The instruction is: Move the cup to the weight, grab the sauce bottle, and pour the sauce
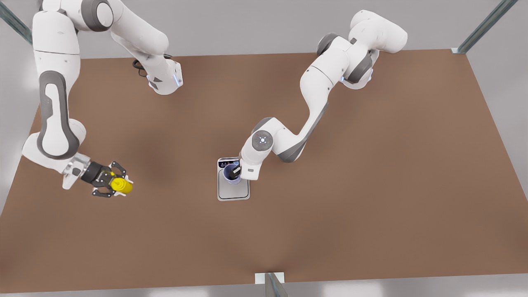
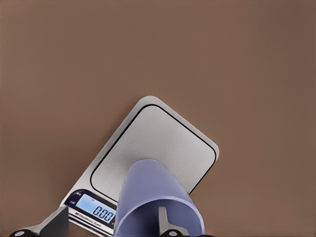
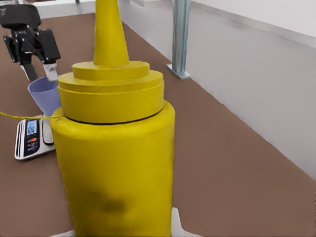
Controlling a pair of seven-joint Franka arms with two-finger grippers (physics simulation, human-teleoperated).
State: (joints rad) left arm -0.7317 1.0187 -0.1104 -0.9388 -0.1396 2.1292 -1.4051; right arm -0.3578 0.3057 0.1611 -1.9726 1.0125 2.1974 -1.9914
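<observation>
The left gripper's fingers are open around the rim of the cup (image 1: 232,173), which stands on the weight (image 1: 234,192) near the display. The right gripper (image 1: 108,185) grasps the sauce bottle (image 1: 122,186) over the worktop, on the front view's left.

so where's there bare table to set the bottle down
Open brown table lies between the sauce bottle, in the right gripper, and the weight, and beyond it toward the front view's right. Crowded at the weight: the cup stands there, the open left gripper around its rim.
</observation>
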